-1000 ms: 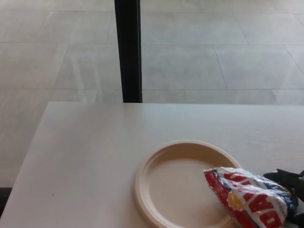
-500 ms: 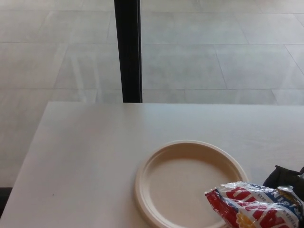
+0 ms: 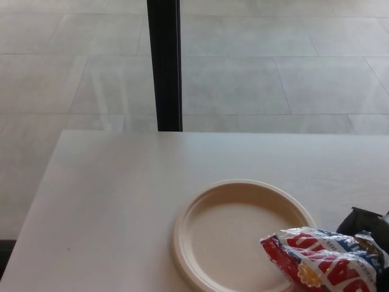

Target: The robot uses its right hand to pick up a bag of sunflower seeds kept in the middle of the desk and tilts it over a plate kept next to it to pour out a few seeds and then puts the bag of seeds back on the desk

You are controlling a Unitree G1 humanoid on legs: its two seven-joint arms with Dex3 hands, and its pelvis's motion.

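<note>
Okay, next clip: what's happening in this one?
The robot's right hand holds a red, white and blue bag of sunflower seeds at the lower right, its end reaching over the near right part of a cream plate on the white desk. No seeds are visible on the plate. The left hand is out of view.

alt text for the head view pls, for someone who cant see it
The robot's right hand holds a red, white and blue seed bag over the near right edge of an empty beige plate on a pale desk. Grey floor tiles lie beyond.
</note>
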